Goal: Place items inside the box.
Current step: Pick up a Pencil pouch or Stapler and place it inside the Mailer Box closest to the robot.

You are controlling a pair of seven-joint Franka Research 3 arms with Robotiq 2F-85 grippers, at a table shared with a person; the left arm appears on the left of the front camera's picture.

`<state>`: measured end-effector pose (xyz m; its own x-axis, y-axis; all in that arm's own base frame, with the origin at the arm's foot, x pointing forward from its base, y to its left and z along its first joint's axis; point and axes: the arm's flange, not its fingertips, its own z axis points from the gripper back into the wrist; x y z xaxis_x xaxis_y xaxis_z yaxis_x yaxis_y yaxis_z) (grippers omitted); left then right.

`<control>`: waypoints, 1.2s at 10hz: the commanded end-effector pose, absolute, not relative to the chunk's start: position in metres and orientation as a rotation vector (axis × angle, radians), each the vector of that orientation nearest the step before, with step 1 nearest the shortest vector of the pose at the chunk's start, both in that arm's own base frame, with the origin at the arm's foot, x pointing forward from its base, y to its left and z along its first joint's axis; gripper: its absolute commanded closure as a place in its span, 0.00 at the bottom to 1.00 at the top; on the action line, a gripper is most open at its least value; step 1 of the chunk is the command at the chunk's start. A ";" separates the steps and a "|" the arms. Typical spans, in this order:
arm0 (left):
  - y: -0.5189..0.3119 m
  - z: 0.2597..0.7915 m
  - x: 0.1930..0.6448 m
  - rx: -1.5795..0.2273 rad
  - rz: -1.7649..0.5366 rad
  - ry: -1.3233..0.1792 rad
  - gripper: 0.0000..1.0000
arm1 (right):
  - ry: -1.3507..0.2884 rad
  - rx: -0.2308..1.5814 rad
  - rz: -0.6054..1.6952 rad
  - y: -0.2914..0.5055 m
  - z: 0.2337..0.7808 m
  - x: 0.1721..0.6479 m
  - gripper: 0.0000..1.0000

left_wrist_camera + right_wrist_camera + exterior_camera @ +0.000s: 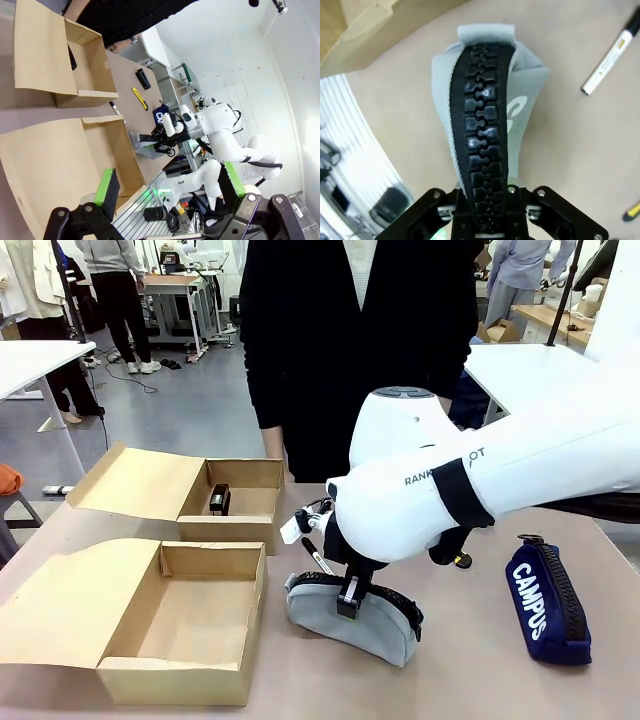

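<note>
The right pincer (487, 199) is clamped on the grey pouch (527, 85) along its top ridge, its black fingers pressing either side of a chunky black plastic zip with interlocking teeth. The pouch is soft woven fabric, rounded like a loaf, with a folded tab at its end. It rests on the tan table (460, 680) just right of the near box (180, 680). That box is plain brown cardboard, straight-walled, with its lid flap folded out to the left and its floor bare. Behind it the far box (228, 532), of the same card and shape, holds a small black item (219, 500) at the left end of its well (too small to tell more). A marker pen (606, 65) lies on the table just beside the grey pouch, and the navy pouch (546, 605), lettered "CAMPUS" in white, lies well to the right. The left pincer (169, 184) is held up high, back from the near box, with its green-padded fingers (107, 186) spread apart.
</note>
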<state>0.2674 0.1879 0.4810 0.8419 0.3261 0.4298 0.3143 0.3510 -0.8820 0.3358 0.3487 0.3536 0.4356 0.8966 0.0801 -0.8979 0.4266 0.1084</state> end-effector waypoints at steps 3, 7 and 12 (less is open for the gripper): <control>0.188 0.483 0.267 -1.246 -0.008 -0.632 0.00 | -0.125 0.203 0.713 0.318 0.484 0.279 1.00; 0.188 0.483 0.267 -1.246 -0.008 -0.632 0.00 | -0.072 0.179 0.811 0.330 0.459 0.300 1.00; 0.188 0.483 0.267 -1.246 -0.008 -0.632 0.00 | -0.222 0.315 0.261 0.397 0.507 0.270 0.91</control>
<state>0.2666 0.1885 0.4810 0.8409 0.3266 0.4316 0.3162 0.3506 -0.8815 0.2711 0.3637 0.5088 0.9162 0.3264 0.2325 -0.3863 0.8738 0.2954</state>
